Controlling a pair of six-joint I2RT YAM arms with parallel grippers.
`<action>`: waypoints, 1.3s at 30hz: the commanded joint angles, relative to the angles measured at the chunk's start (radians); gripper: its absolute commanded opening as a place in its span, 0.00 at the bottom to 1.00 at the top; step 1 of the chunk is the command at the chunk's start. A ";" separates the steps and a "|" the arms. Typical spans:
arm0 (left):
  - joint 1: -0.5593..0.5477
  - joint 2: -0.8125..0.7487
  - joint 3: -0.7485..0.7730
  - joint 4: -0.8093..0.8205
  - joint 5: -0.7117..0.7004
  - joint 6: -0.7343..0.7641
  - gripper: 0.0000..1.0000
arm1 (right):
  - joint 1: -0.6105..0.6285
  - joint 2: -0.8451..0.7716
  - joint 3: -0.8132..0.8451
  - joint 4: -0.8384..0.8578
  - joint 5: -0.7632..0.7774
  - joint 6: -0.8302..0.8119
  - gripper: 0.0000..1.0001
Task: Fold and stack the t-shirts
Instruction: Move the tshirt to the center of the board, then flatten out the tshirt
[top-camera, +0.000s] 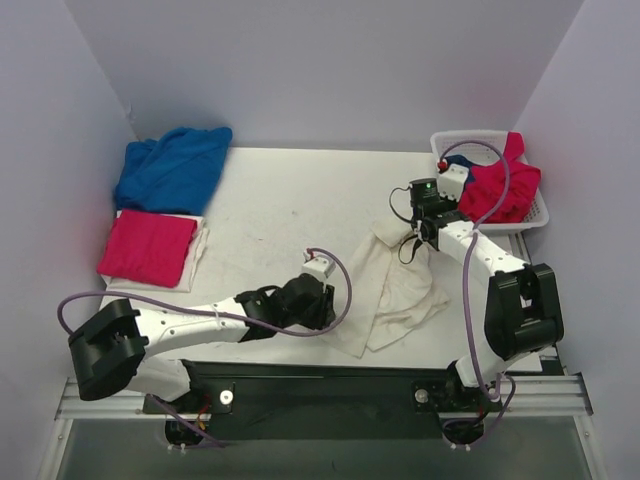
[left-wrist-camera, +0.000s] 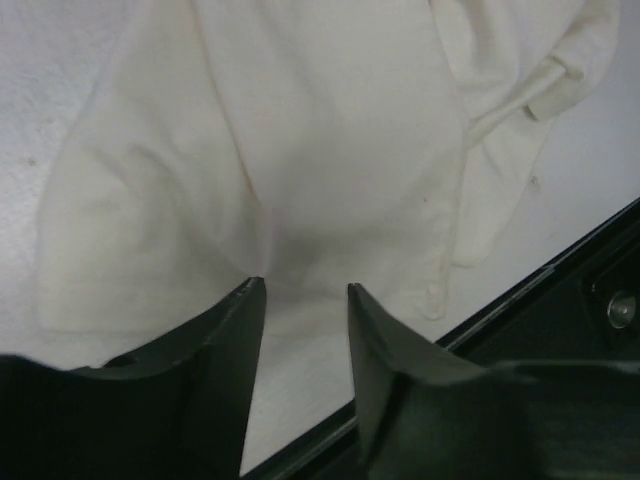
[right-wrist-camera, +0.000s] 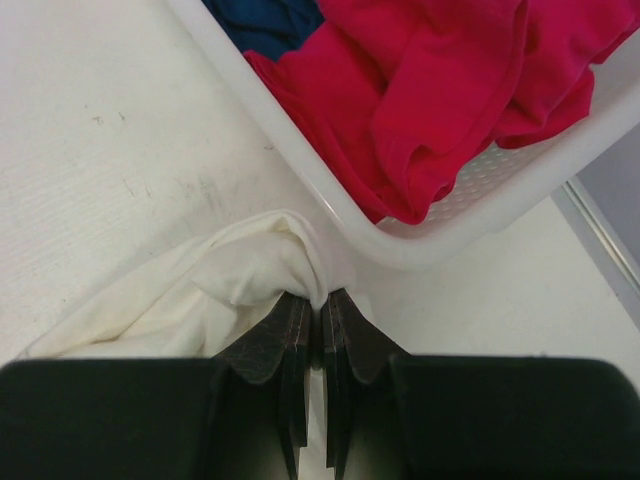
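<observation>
A white t-shirt (top-camera: 395, 290) is seen crumpled on the table (top-camera: 290, 200), to the right of the middle and close to the near edge. It is not folded: the cloth is spread in an uneven shape with many soft wrinkles, and 1 far corner is drawn up into a narrow point. In the left wrist view the same shirt (left-wrist-camera: 300, 150) is shown as a pale cream surface with shallow folds, and a thin strip of it lies bunched at the upper right.

The right gripper (top-camera: 420, 232) is closed tightly on that raised corner. In its own camera the 2 fingers (right-wrist-camera: 300, 330) are pressed almost together, with a pinch of white cloth (right-wrist-camera: 220, 280) caught between them. This is just beside the white basket (right-wrist-camera: 470, 230), in which a red shirt (right-wrist-camera: 430, 100) and a piece of blue cloth (right-wrist-camera: 265, 20) are heaped.

The left gripper (left-wrist-camera: 305, 290) is held low over the near part of the shirt. Its fingers are apart by a moderate gap and nothing is gripped between them; whether they touch the cloth cannot be told.

At the far left of the table, 1 red shirt (top-camera: 148, 247) is laid folded on a folded white one (top-camera: 195, 262), and a blue shirt (top-camera: 172, 168) lies loosely folded behind them.
</observation>
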 joint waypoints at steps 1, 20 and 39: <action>-0.086 0.041 0.080 -0.083 -0.116 -0.054 0.54 | -0.010 -0.002 0.039 -0.055 -0.008 0.091 0.00; -0.239 0.310 0.299 -0.079 0.115 0.228 0.69 | -0.070 -0.031 -0.012 -0.094 -0.023 0.157 0.00; -0.239 0.459 0.397 -0.241 0.084 0.155 0.61 | -0.128 -0.059 -0.056 -0.102 -0.052 0.200 0.00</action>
